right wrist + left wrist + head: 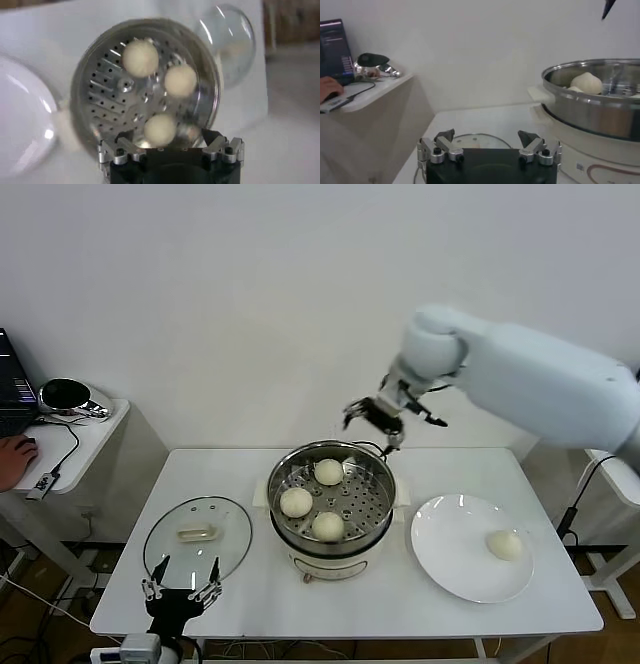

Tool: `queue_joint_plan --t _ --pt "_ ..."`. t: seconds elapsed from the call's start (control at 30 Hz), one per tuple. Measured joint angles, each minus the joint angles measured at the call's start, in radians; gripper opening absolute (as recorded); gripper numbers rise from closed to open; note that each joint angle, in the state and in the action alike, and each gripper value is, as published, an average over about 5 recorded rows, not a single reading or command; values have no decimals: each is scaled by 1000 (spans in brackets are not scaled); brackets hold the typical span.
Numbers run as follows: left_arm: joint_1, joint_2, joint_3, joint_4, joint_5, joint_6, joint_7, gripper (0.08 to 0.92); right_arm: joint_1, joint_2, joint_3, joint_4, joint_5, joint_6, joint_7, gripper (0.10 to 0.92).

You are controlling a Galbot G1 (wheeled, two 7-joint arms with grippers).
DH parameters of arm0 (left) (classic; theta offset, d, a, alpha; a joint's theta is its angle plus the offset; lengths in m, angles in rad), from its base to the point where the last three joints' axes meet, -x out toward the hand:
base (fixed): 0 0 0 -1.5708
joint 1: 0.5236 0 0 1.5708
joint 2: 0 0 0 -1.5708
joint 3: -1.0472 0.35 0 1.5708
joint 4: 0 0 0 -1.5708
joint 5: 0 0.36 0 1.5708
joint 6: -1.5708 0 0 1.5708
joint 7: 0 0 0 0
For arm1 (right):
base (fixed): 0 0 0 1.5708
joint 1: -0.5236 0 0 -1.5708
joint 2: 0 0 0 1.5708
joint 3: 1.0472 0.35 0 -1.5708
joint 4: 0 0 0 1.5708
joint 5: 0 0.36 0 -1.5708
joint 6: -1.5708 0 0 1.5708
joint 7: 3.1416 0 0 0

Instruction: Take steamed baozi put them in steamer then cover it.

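Observation:
The steamer (384, 486) stands mid-table with three baozi on its perforated tray: one at the back (329, 472), one at the left (296, 502), one at the front (328, 526). A fourth baozi (505, 545) lies on the white plate (450, 569) to the right. My right gripper (375, 422) hovers open and empty above the steamer's far rim. In the right wrist view the gripper (165, 137) looks down on the tray (105, 95) and its buns (160, 128). My left gripper (184, 574) is open and empty at the table's front left, just before the glass lid (197, 534).
The lid also shows in the left wrist view (470, 140), beyond the left gripper (486, 136), with the steamer (590, 107) beside it. A side table (85, 434) at the left holds a laptop, cables and a person's hand (15, 454).

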Motion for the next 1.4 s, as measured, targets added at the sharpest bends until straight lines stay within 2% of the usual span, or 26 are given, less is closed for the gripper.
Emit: queue_joint_plan --t 0.2,0.53,0.97,1.4 --pt "10 6 3 3 0 1 7 823 -137 -122 112 -15 -51 -114 -7 823" --pt "21 -6 5 -14 -2 10 19 823 -408 -230 305 -55 -187 -167 2 823" --pt "38 -13 1 -12 2 10 19 823 -605 -250 430 -120 -319 -170 -17 823" --pt "39 -13 7 2 2 9 18 823 -737 -222 527 -186 -362 -176 -8 823"
